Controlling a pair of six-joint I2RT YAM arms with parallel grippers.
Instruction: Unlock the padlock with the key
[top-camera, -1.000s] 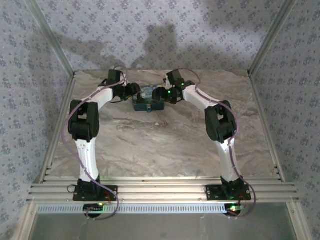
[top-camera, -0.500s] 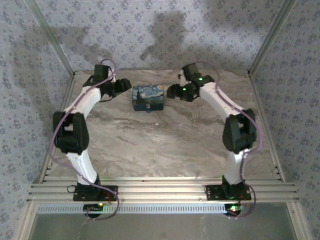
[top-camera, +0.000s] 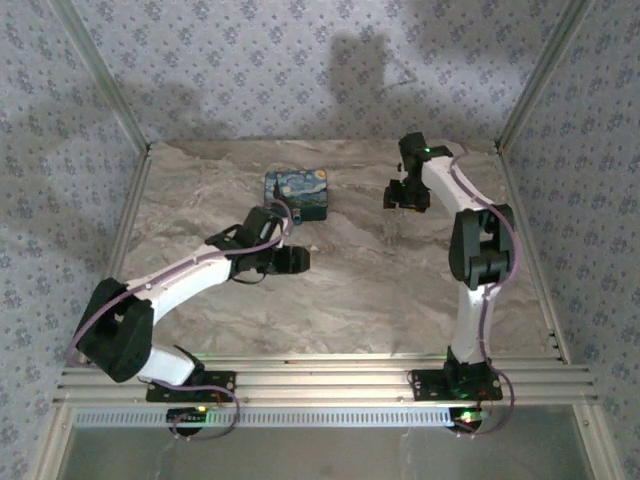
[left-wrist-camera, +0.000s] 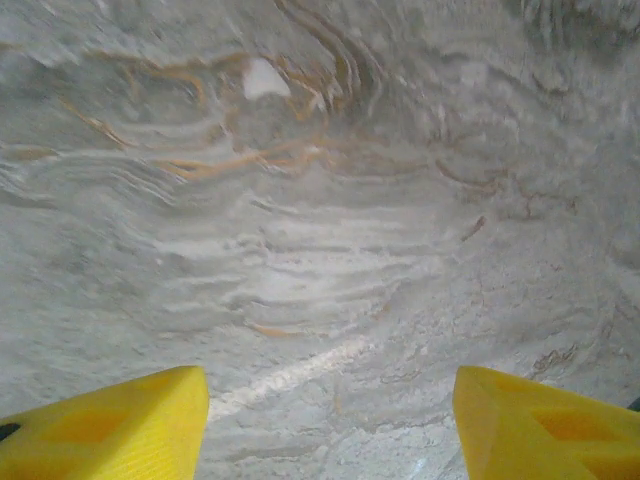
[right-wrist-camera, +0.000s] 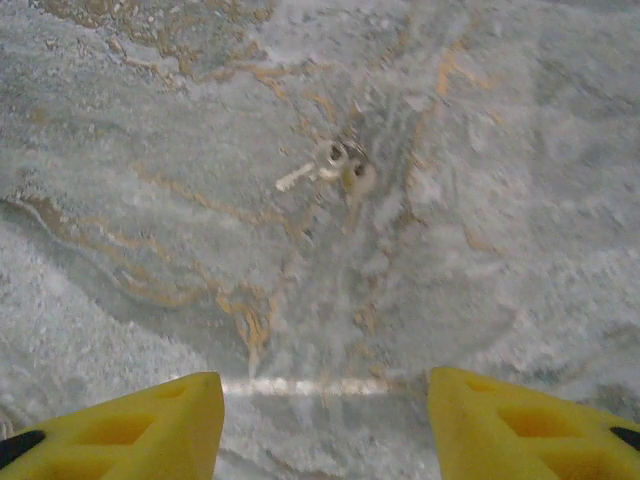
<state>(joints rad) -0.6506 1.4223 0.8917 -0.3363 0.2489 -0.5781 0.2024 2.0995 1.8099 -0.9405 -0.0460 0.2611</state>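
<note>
The padlock (top-camera: 298, 193), a small blue piece, hangs at the front of a blue box with a yellow-and-white swirl print, which lies on the marble table at the back centre, with nothing touching it. My left gripper (top-camera: 297, 260) hovers in front of it, nearer the table's middle; in the left wrist view the gripper (left-wrist-camera: 330, 395) is open over bare marble. My right gripper (top-camera: 396, 196) is off to the padlock's right. The right wrist view shows that gripper (right-wrist-camera: 325, 392) open, with the key (right-wrist-camera: 330, 170), a small silvery piece on a ring, lying on the table a short way ahead of its fingertips.
The marble table (top-camera: 360, 290) is fenced by aluminium posts and patterned walls on the left, right and back. An aluminium rail (top-camera: 320, 380) with both arm bases runs along the near edge.
Both grippers have left the padlock, which now hangs untouched on the box. The left arm swung down toward the middle of the table. The right arm drew back to the right.
</note>
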